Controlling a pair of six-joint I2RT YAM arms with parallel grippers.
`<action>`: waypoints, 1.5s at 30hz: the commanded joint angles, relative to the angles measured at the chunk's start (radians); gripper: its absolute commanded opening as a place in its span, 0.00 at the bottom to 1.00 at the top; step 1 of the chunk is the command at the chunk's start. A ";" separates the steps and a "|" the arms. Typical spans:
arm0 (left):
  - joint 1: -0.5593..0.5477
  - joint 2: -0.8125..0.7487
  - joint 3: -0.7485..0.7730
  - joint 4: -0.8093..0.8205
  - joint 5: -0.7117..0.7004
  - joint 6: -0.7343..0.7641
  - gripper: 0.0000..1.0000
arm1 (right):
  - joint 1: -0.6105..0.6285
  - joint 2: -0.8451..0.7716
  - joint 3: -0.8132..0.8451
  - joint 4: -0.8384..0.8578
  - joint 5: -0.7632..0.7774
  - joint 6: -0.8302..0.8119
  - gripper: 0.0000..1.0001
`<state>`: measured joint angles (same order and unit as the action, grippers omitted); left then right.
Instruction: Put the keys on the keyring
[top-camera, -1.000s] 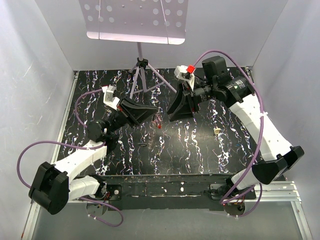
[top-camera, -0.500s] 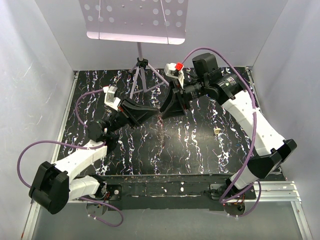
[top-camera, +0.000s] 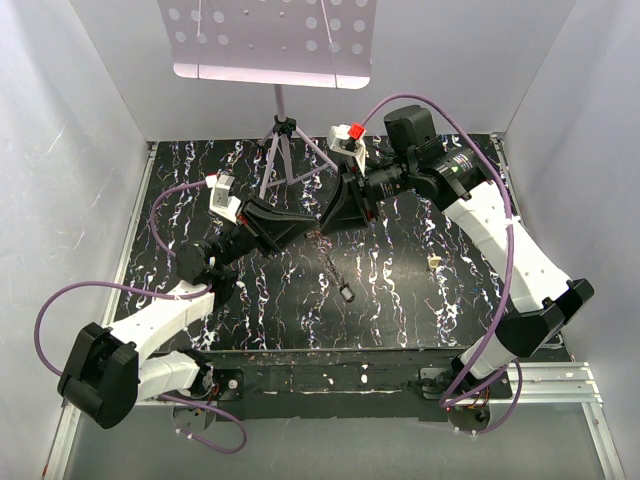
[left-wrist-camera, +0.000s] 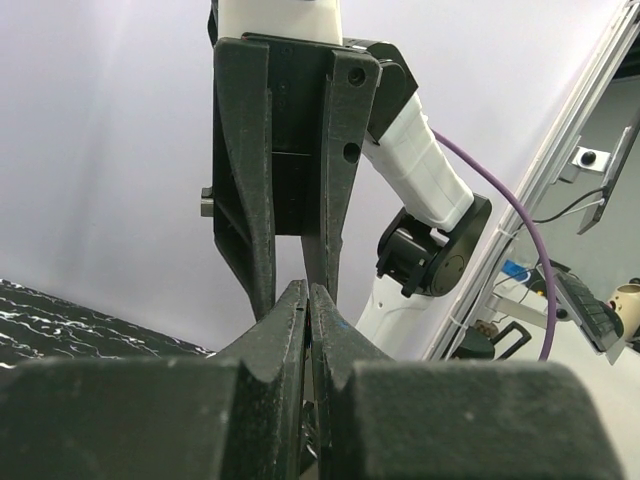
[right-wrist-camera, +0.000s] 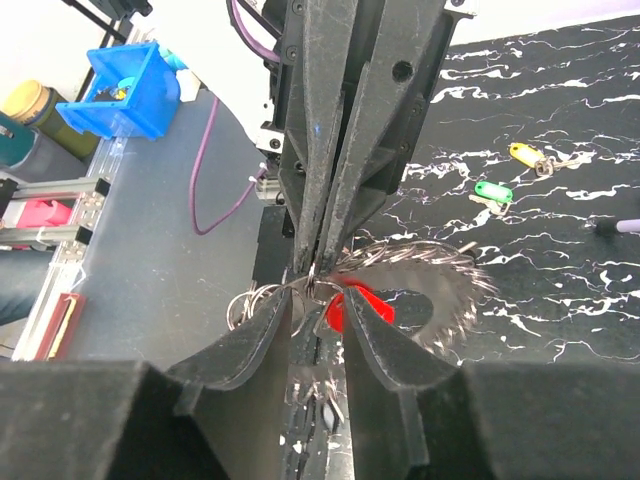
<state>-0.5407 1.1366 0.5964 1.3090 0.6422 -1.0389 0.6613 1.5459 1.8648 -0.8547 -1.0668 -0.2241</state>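
Note:
In the right wrist view my left gripper (right-wrist-camera: 312, 262) comes down from above, shut on the wire of the keyring (right-wrist-camera: 440, 275), a thin grey ring with a toothed metal fringe, blurred by motion. A red key (right-wrist-camera: 362, 303) hangs on it just past my right gripper (right-wrist-camera: 317, 297), whose jaws stand apart around the small rings. From above, both grippers meet tip to tip over the mat's middle: left gripper (top-camera: 316, 232), right gripper (top-camera: 332, 226), and the keyring (top-camera: 340, 280) dangles below them. Yellow key (right-wrist-camera: 522, 152), green key (right-wrist-camera: 492, 190) and cream key (top-camera: 433, 262) lie on the mat.
A music stand's tripod (top-camera: 283, 150) stands at the back of the black marbled mat (top-camera: 400, 310). White walls close in both sides. Beyond the table's edge a blue bin (right-wrist-camera: 130, 85) shows in the right wrist view.
My right gripper has swung left to meet the left gripper's tip, and its jaws have narrowed. The keyring now hangs down, swinging. The left arm has barely moved.

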 joint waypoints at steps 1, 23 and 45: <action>-0.004 -0.040 -0.006 0.009 -0.036 0.030 0.00 | 0.003 0.000 0.040 0.042 -0.004 0.023 0.32; -0.004 -0.047 -0.020 -0.016 -0.059 0.002 0.06 | 0.023 -0.012 -0.003 0.042 0.022 0.009 0.01; 0.041 -0.512 0.121 -1.470 -0.323 0.661 0.98 | -0.235 -0.198 -0.424 -0.056 0.504 -0.225 0.01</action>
<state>-0.5056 0.6571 0.6479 0.3420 0.4343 -0.6247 0.4286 1.3769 1.4803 -0.8894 -0.7376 -0.3504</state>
